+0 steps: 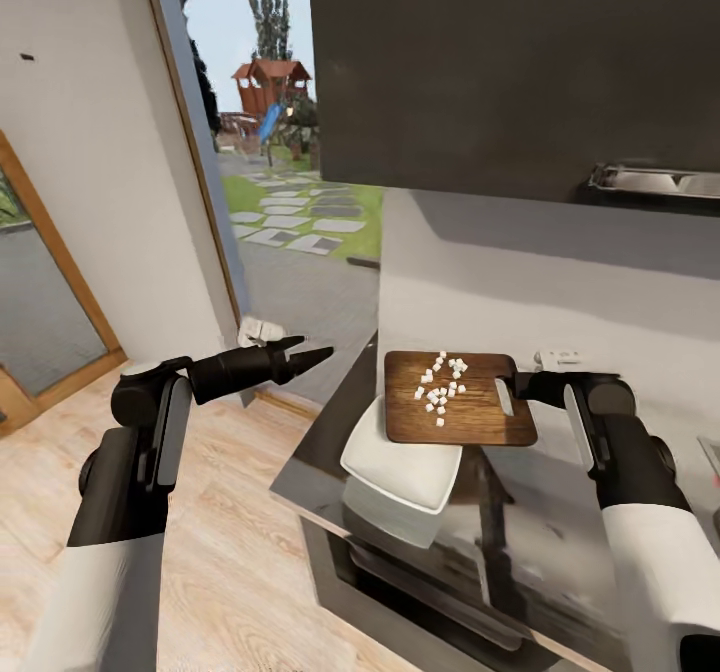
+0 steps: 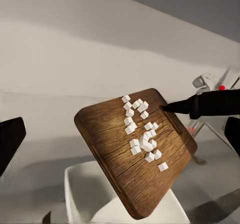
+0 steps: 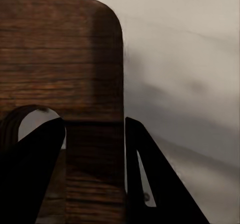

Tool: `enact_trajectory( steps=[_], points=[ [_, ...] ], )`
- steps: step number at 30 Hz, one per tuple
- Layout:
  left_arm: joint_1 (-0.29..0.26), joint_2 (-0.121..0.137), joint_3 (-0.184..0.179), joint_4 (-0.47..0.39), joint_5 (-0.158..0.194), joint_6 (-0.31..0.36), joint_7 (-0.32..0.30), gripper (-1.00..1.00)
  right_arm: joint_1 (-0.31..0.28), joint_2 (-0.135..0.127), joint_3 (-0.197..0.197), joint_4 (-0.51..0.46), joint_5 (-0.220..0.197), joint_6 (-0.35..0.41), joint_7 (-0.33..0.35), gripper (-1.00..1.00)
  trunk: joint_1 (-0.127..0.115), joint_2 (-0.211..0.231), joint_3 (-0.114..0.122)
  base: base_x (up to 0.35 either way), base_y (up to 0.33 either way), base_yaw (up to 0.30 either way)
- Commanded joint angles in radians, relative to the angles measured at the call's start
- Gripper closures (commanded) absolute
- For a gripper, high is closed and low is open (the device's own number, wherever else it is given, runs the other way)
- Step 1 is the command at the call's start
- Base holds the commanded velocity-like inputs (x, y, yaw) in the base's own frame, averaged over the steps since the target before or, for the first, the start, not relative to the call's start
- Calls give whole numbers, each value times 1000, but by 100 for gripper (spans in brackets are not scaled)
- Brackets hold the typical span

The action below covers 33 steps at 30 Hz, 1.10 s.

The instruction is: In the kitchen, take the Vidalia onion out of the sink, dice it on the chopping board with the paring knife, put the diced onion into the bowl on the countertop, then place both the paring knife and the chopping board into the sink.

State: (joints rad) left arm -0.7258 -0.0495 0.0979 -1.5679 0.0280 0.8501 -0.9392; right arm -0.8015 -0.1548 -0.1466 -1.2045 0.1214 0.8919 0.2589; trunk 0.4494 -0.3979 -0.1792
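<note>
Nearest the head camera: two white-sleeved arms with black forearms, reaching out over pale wood-plank floor (image 1: 230, 512). Left tool (image 1: 305, 352) held off the worktop's left end, in front of the window (image 1: 290, 152), fingers wide open and pinching nothing. Right tool (image 1: 518, 385) clamped on the chopping board (image 1: 470, 417) at its handle-hole end; in the right wrist view, two dark fingers (image 3: 150, 179) astride the board's edge (image 3: 75, 84), one in the handle hole, one outside the board.

Board carried clear of the worktop (image 1: 320, 462), roughly level in the head view, its far end hanging over the bowl (image 1: 400, 467). Diced onion (image 1: 440, 384) scattered as small white cubes across the board's middle and upper part; seen likewise in the left wrist view (image 2: 142, 131), with the board (image 2: 115, 149) slanting above the bowl (image 2: 80, 194).

Bowl white, squarish, resting at the worktop's left front corner, partly overhung by the board. Glossy dark worktop mirroring bowl and board. Above: black upper cabinet (image 1: 520, 62) and grey wall. A small red dot (image 2: 222, 87) in the left wrist view behind the right arm; too small to tell what.
</note>
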Motion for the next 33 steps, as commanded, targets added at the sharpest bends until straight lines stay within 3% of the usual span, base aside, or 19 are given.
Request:
enact_trajectory(
  steps=[1, 13, 33],
  points=[
    [-1, -1, 2, 0, 3, 9, -3, -100, -1, 0, -1, -1, 9, 4, 10, 100, 1, -2, -2, 0, 0, 204],
    [-1, -1, 2, 0, 3, 9, -3, -100, -1, 0, -1, -1, 9, 4, 10, 100, 1, -2, -2, 0, 0, 186],
    [-1, -1, 2, 2, 3, 8, 0, -100, -1, 0, 2, -1, 9, 4, 10, 100, 1, -2, -2, 0, 0, 5]
  ],
)
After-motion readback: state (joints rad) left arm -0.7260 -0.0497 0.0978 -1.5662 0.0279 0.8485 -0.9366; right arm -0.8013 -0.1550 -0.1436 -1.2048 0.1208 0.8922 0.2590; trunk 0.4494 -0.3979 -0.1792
